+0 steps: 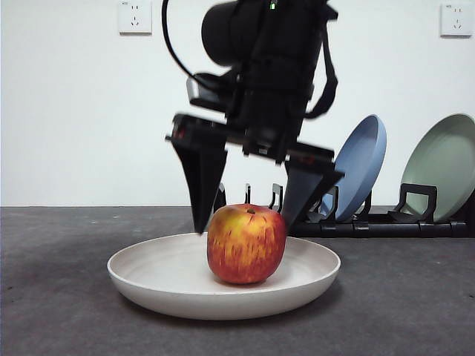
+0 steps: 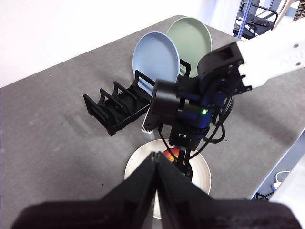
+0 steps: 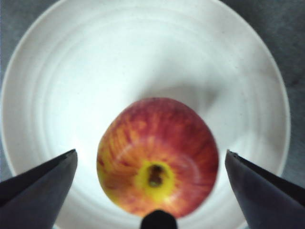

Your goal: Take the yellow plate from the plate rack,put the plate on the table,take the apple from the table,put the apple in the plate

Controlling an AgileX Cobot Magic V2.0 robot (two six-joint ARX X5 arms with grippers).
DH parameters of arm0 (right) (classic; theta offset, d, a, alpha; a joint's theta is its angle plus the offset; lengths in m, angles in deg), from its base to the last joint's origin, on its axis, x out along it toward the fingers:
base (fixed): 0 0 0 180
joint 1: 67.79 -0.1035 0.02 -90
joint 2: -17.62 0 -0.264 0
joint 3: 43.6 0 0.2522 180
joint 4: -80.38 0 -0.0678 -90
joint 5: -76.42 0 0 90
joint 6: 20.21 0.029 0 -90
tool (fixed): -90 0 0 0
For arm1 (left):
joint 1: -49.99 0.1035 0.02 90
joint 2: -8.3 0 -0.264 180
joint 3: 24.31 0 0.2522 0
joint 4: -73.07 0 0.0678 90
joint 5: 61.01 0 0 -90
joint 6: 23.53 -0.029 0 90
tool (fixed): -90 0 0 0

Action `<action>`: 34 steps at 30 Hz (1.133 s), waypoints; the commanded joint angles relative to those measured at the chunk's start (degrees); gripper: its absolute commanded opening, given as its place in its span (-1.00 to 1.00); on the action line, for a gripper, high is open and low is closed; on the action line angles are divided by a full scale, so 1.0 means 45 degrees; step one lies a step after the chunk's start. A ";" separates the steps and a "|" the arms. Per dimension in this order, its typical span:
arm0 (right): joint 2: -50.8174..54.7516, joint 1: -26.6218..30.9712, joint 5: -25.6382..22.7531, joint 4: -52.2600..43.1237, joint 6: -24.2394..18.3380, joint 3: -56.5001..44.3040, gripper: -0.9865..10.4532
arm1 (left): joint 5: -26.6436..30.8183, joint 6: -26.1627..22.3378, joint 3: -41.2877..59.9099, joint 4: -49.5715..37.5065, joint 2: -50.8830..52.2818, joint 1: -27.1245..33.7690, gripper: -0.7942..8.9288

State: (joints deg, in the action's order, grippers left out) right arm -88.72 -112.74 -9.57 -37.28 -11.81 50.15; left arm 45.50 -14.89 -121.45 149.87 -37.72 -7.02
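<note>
The apple [image 1: 246, 245] rests upright in the middle of the yellow plate [image 1: 148, 278], which lies flat on the table [image 1: 59, 311]. My right gripper [image 1: 243, 222] hangs just over the fruit, open, one black finger on each side and neither touching. From its wrist camera the apple [image 3: 157, 155] and plate [image 3: 71, 71] fill the picture between the spread right gripper [image 3: 150, 152]. My left gripper [image 2: 156, 155] is shut on nothing, held high and looking down on the plate [image 2: 135, 171]. The plate rack [image 1: 371, 226] stands behind.
A blue plate [image 1: 362, 167] and a pale green plate [image 1: 444, 167] lean in the rack's right end; its left slots [image 2: 116, 109] hold nothing. The table's edge runs close to the plate on the side of the right arm [image 2: 267, 52].
</note>
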 commanded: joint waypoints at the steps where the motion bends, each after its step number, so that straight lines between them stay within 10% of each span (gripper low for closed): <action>1: 0.0510 -0.0019 -0.0316 0.0583 0.0034 0.0495 0.13 | -0.0005 0.0039 0.0029 0.0034 0.0024 0.0044 -0.85; 13: 0.4177 -0.0019 -0.0612 0.4799 -0.0287 0.1763 0.09 | -0.0005 0.0029 0.0029 0.0039 0.0024 0.0044 -0.85; 34: 0.9879 -0.0015 -0.0617 0.6722 0.0131 0.1758 -0.85 | -0.0005 -0.0063 0.0029 0.0374 0.0024 0.0044 -0.85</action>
State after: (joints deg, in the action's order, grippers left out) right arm -44.22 -112.74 -12.14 -8.27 -11.81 57.93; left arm 45.50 -14.91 -121.45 151.77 -37.72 -7.02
